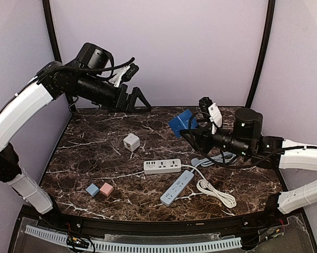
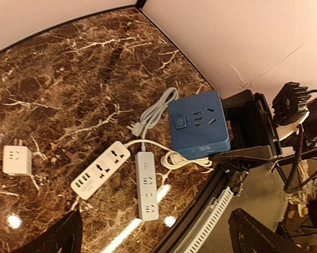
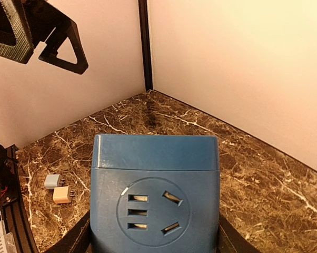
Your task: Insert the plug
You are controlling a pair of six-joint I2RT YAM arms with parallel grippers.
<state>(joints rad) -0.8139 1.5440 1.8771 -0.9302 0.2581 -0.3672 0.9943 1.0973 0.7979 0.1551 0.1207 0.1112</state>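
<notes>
1. Dark marbled counter (image 1: 85, 153) between pale lilac walls, with both arms raised above it.
2. Right hand (image 1: 191, 133) is clamped on the blue cube socket (image 3: 156, 195), which is lifted off the counter with an outlet face turned toward the left hand.
3. Left hand (image 1: 138, 100) is spread wide and carries nothing, high up and well apart from the socket.
4. Grey cord's plug (image 2: 135, 128) lies ungrasped on the counter, just below the right hand.
5. Step in hand, as I judge it: presenting the socket. Next, the left hand must move to the socket and take it over from the right hand.
</notes>
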